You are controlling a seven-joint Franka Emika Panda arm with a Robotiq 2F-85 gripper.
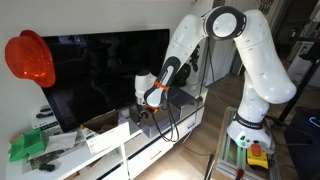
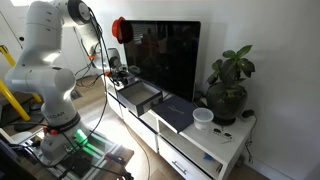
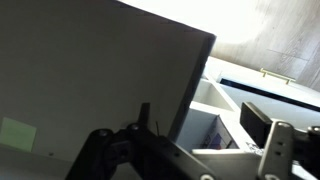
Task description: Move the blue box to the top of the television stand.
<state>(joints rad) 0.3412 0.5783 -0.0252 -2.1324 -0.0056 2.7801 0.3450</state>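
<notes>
In an exterior view, one blue box sits on top of the single white television stand in front of one TV, the fingers at its end, spread wide and holding nothing.

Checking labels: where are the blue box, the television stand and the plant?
blue box [image 2: 141,96], exterior view, inside floor.
television stand [image 2: 212,142], exterior view, bare white top.
plant [image 2: 230,72], exterior view, leaves.
</notes>
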